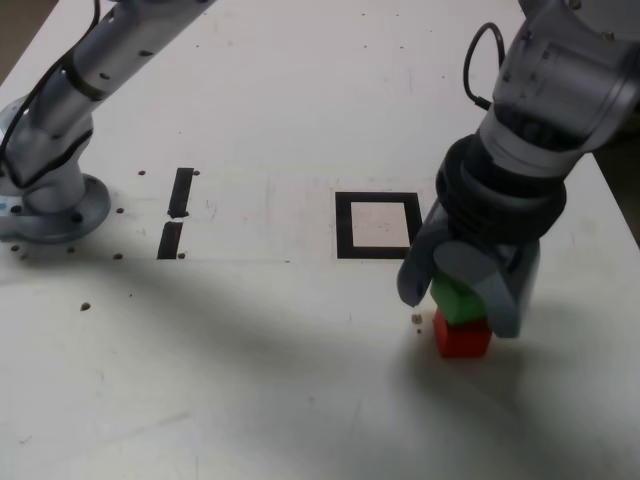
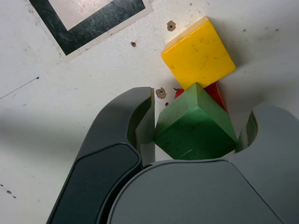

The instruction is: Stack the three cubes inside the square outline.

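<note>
Green block between the fingers: square up before lifting

Going left to right in the exterior view. Two black strips (image 1: 181,192) lie on the table, not the target; ignore them. Next, the black square (image 1: 344,225): no block inside it, white middle in plain sight. That's where the stack goes.

Right of that, nearer me, the claw (image 1: 460,305) points down over the blocks, one finger each side of the green block (image 2: 196,126). Can't tell if it's clenched on green or just around it; contact on both sides is unclear. Green sits above the red block (image 1: 462,338), corners toward the fingers rather than flat faces. Yellow block (image 2: 198,53) is right up against them in the wrist view; arm hides it from out here.

Step in hand looks like getting a sound grip on green. I'd turn the wrist so the pads meet two flat faces. On corners it'll likely twist or squirt out. Close slowly, centred, so neither finger shoves first and drags red along. Keep the tips off red and yellow. Once it's firm, lift straight up, check red stays put, then carry across. If green is the base, lower it flat and square to the border.
</note>
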`<action>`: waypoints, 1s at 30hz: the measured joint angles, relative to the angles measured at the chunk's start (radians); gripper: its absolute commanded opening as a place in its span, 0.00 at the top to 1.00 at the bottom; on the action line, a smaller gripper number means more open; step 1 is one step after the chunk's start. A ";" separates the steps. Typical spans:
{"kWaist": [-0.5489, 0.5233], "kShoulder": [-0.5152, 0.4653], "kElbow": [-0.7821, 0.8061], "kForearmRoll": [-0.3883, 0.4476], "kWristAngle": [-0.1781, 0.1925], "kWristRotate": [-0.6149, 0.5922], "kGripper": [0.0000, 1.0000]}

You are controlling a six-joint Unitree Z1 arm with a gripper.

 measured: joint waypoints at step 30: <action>-0.038 -0.473 0.953 -0.398 -0.085 -0.268 0.68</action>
